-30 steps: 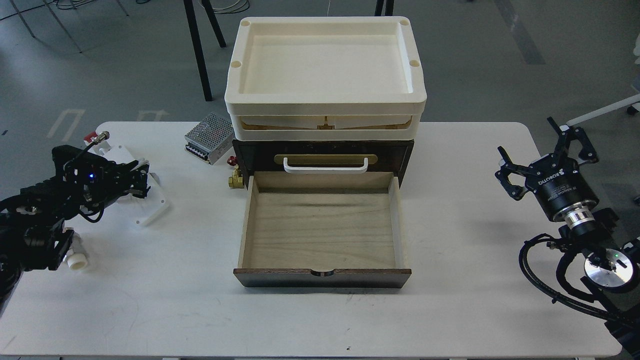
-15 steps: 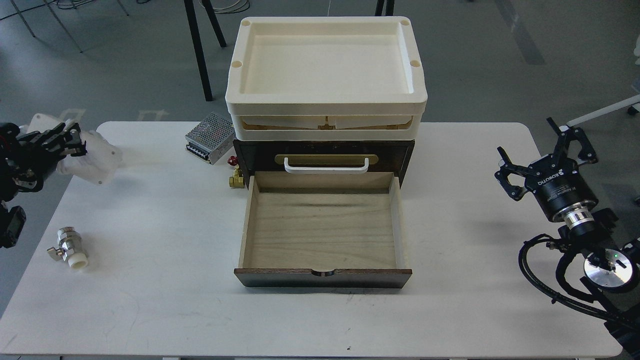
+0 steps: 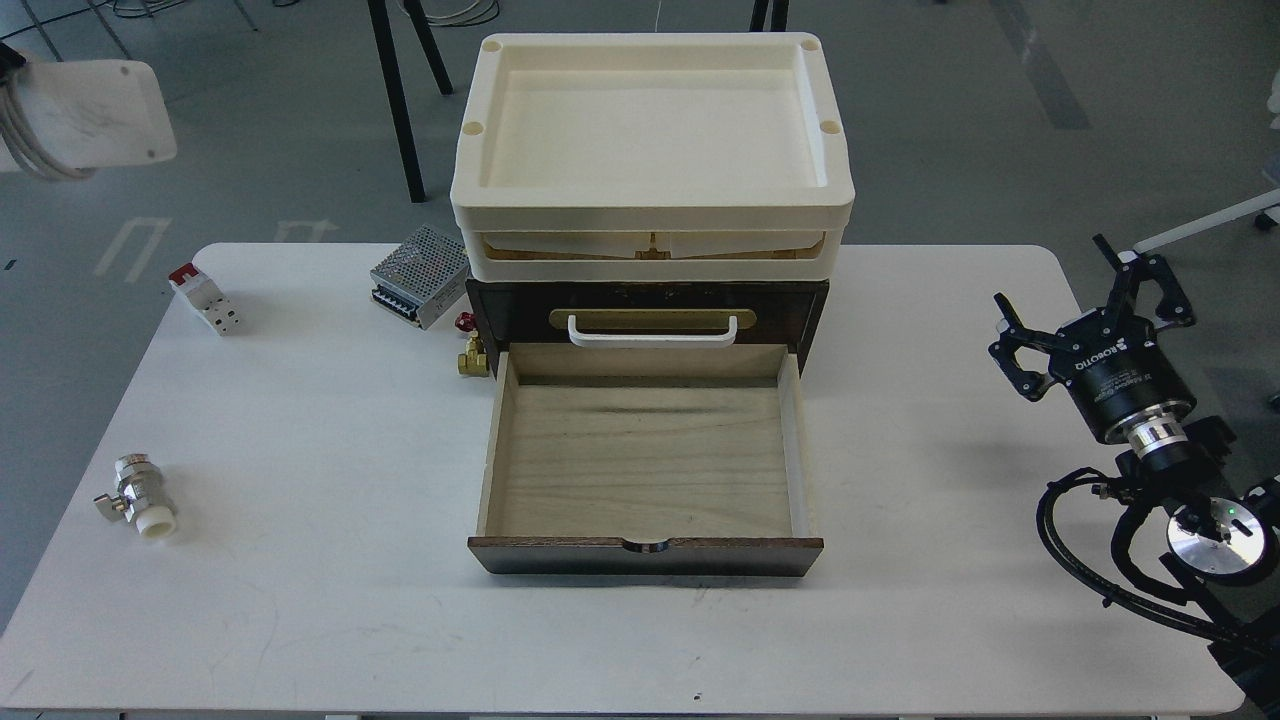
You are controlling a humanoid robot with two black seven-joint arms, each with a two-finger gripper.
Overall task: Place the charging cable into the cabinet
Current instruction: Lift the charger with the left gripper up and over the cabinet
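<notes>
Head view: the charging cable [image 3: 95, 110], a flat matte white block with rounded corners and cord loops at its left end, hangs high at the far left, off the bench [image 3: 330, 600]. The left fingers are out of view, so their grip cannot be told. The cabinet [image 3: 648, 300] stands well right of it, its plywood drawer [image 3: 645, 470] pulled open. The right gripper [image 3: 1095, 305] rests spread and empty.

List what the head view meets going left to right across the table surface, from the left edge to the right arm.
Silver valve → red-and-white breaker → perforated metal box → brass valve → cabinet with its open drawer → right end effector.
</notes>
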